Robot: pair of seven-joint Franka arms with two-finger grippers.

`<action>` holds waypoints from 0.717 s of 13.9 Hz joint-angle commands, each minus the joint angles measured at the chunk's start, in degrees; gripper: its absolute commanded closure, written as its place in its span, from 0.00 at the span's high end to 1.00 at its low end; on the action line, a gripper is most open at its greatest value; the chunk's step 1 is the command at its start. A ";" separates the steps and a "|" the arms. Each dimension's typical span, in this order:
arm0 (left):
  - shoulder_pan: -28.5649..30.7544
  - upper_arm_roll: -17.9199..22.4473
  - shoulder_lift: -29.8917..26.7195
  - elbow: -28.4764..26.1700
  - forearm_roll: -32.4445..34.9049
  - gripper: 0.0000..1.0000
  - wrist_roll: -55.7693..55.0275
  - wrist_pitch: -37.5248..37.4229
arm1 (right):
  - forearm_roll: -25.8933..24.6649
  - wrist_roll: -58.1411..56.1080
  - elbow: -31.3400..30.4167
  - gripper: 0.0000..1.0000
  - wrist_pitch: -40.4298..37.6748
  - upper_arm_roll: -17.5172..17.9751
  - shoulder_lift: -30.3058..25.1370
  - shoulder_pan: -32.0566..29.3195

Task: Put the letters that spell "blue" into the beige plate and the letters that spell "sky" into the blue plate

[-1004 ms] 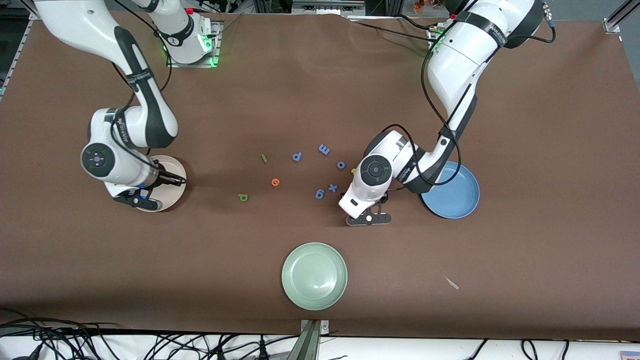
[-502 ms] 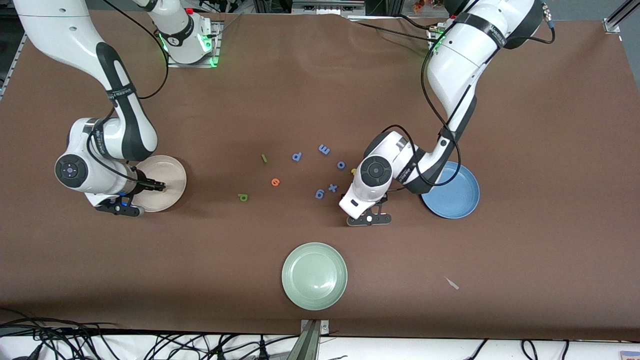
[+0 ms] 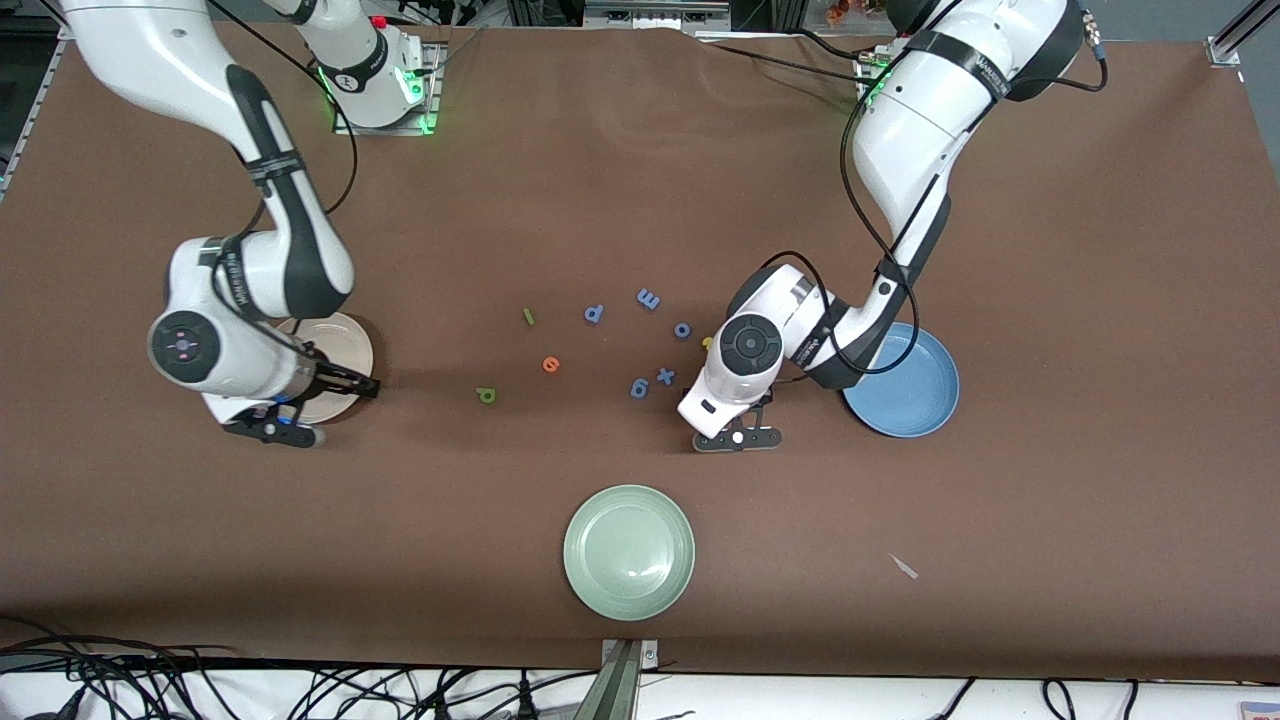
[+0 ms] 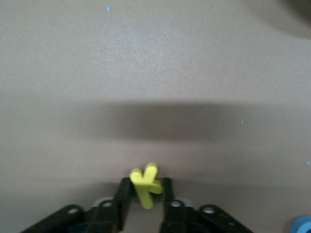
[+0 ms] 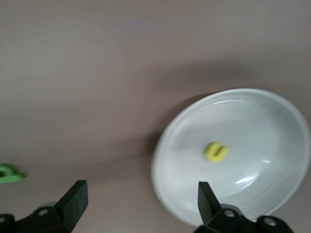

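My left gripper (image 4: 146, 190) is shut on a yellow k (image 4: 144, 180), low over the brown table beside the blue plate (image 3: 905, 385); in the front view this gripper (image 3: 760, 404) is mostly hidden under its wrist. My right gripper (image 5: 141, 194) is open and holds nothing. It hangs at the rim of the beige plate (image 5: 167, 160), on the side toward the letters (image 3: 358, 384). A yellow u (image 5: 216, 152) lies in that plate (image 3: 345, 345). The thin green l (image 3: 528, 317), orange e (image 3: 551, 364) and green b (image 3: 487, 395) lie mid-table. A yellow bit (image 3: 707, 342) peeks out by the left wrist.
Several blue-purple letters (image 3: 648, 298) are scattered between the orange e and the left arm. A pale green plate (image 3: 629, 552) sits nearer the front camera. A small scrap (image 3: 904, 567) lies toward the left arm's end.
The left gripper has shut on the yellow k without shifting place. The right arm swung out past the beige plate and back, and its jaws have opened.
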 commanded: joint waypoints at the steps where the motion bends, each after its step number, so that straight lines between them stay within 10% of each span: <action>1: 0.23 0.02 -0.57 0.73 1.28 0.07 0.16 -0.23 | 0.95 3.11 2.90 1.00 -0.52 -0.25 2.41 3.94; 10: 8.30 1.43 -8.39 0.38 2.68 0.06 1.30 -26.94 | 2.45 6.72 5.63 1.00 0.54 0.90 5.49 8.09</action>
